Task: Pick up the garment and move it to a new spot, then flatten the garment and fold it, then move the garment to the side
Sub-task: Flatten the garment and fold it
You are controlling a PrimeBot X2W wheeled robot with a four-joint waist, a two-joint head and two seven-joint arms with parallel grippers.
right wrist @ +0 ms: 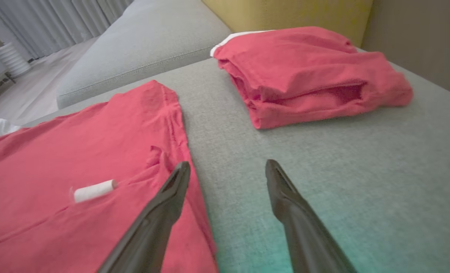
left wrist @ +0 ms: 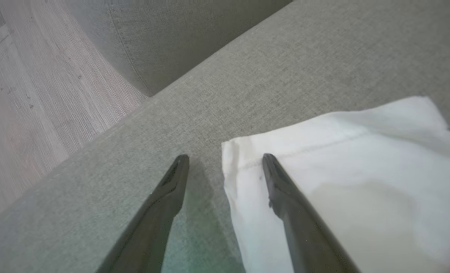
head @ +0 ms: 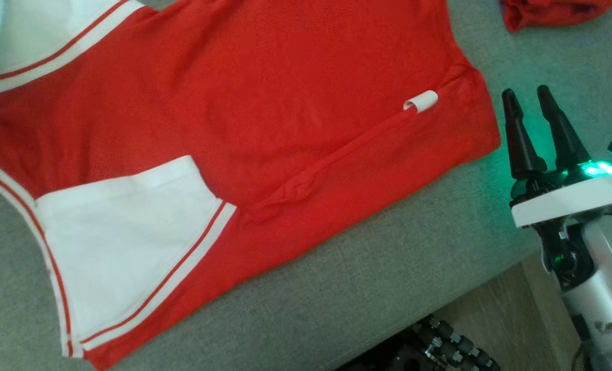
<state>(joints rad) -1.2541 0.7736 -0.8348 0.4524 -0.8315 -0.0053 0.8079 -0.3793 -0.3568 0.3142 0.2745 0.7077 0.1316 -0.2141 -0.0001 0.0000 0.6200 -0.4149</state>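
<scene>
The garment [head: 264, 103] is laid spread out on the grey sofa cushion [head: 388, 268], with one white panel [head: 125, 242] near the front edge. A curled white tag [head: 422, 101] is noted on the red part. Right hand [head: 525, 91]: fingers apart, nothing gripped, positioned at the garment's right hem. Left hand [left wrist: 225, 157]: fingers apart, empty, one finger over a white corner and the other over bare cushion. Contact cannot be told. A folded red garment [right wrist: 308, 76] is seen farther back, apart.
</scene>
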